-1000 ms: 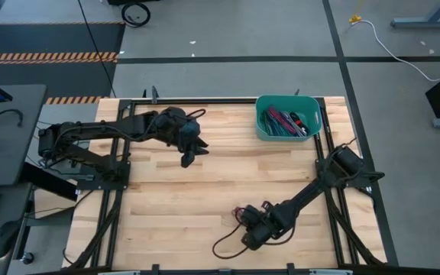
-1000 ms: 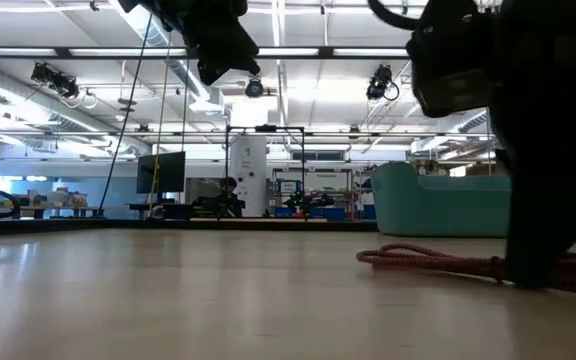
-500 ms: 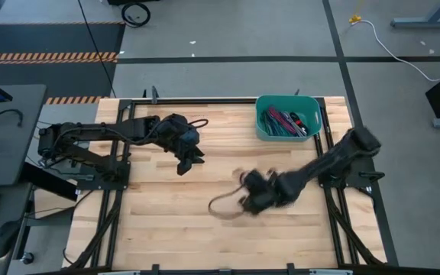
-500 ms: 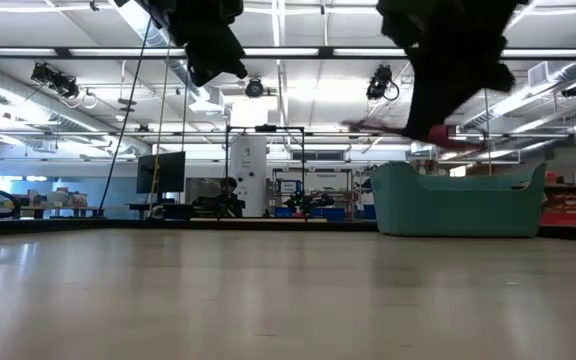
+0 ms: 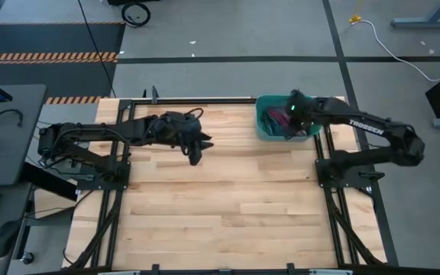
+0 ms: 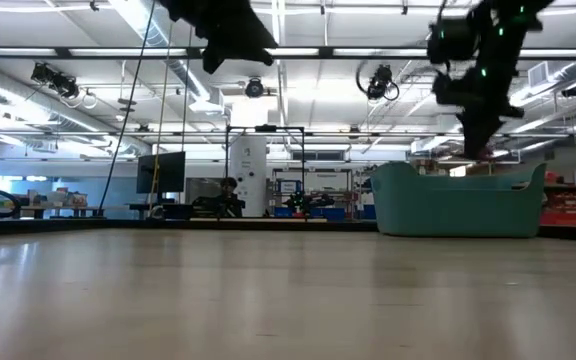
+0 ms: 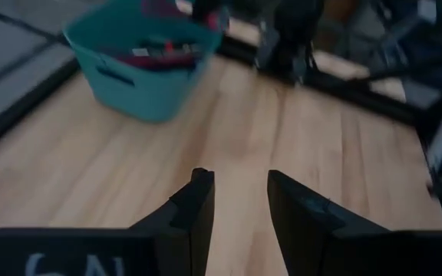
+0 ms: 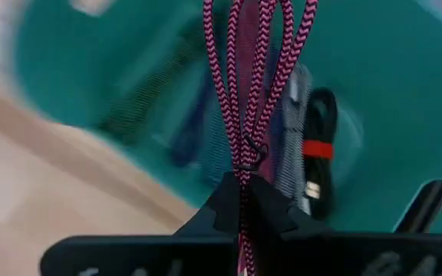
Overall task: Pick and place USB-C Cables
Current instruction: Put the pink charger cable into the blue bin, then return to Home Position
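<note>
Both arms are showing dark, jointed casings; the right arm (image 5: 373, 134) is carrying white "TROSSEN" lettering and glowing green lights near its wrist. The left end effector (image 7: 236, 211) is showing two flat black fingers (image 7: 194, 211).

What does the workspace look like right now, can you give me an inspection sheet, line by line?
Surface: wooden table, bare boards.
Job's things: magenta cable hanging from the right gripper over the teal bin; other cables inside it.
Clutter: nothing seen.
Grippers: right shut on the magenta cable; left gripper open, above the table's middle.
Cables: white cord on the floor.
Surroundings: large hall beyond.
</note>
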